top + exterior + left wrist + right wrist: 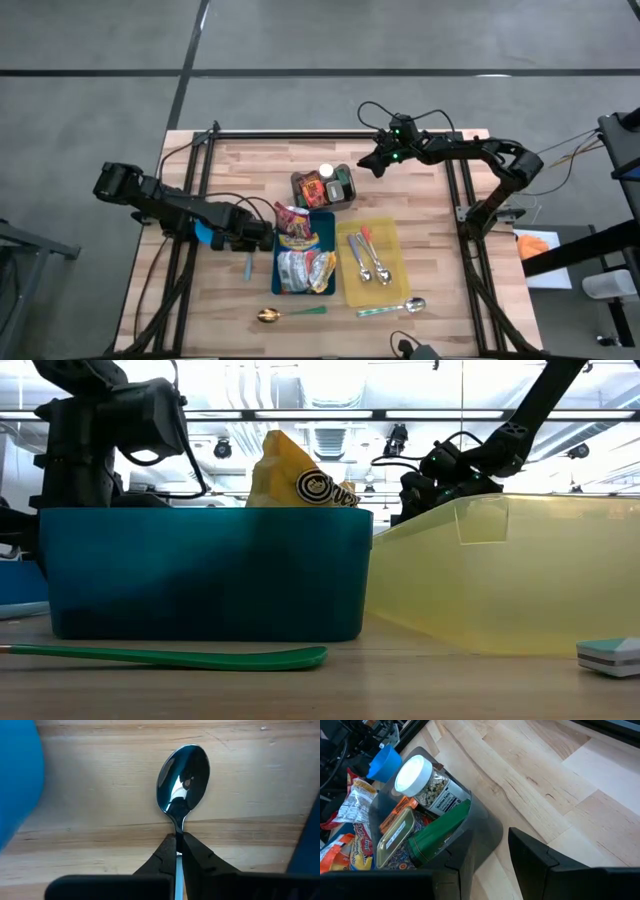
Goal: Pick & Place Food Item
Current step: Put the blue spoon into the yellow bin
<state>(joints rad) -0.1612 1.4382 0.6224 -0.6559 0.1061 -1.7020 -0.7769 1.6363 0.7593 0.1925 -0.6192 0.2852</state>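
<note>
Closest to the low camera, a green spoon (170,655) lay just in front of the blue bin (325,240), my landmark. Left of the bin, the left gripper (178,851) was clamped tight on a steel spoon (181,782) flat on the table (440,215). Snack packets (300,262) sat inside the bin, so the food was already in there. Right of the bin was a yellow tray (392,285) with two spoons (368,258). Beyond it stood a grey caddy (480,832), with the right gripper (492,851) hanging just right of the caddy, fingers apart, gripping nothing.
</note>
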